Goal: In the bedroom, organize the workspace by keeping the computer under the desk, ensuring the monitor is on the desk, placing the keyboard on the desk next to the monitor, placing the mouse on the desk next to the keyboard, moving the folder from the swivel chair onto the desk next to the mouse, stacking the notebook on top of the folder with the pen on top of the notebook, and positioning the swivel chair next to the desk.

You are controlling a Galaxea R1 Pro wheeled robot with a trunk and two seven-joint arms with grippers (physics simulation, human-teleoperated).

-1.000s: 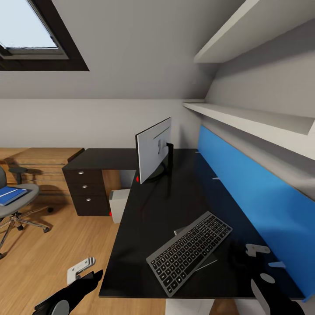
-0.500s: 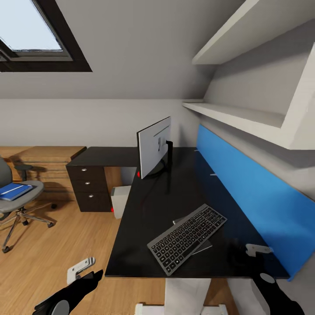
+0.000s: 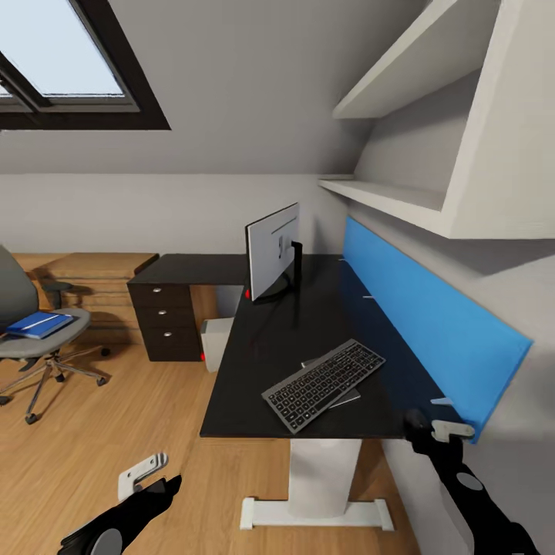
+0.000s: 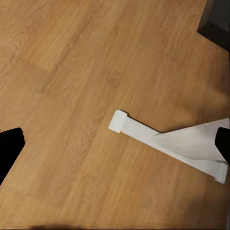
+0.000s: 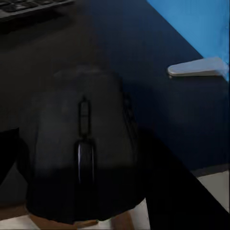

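Gripping one mouse (image 5: 81, 148) between its fingers, the right gripper (image 3: 426, 432) hangs at the desk's (image 3: 262, 362) near right corner. The left gripper (image 3: 142, 474), low over the floor (image 4: 72, 72) left of the desk, is spread. One keyboard (image 3: 324, 383) lies on the desk, one monitor (image 3: 271, 250) farther back, one computer (image 3: 216, 343) beneath. Left of the desk, one chair (image 3: 35, 339) carries one folder (image 3: 37, 324).

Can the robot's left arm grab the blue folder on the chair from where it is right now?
Probably not. The left gripper hangs low over the wood floor near the robot, while the folder lies on the swivel chair well off to the left. Nothing blocks the way; it just looks too far without rolling closer.
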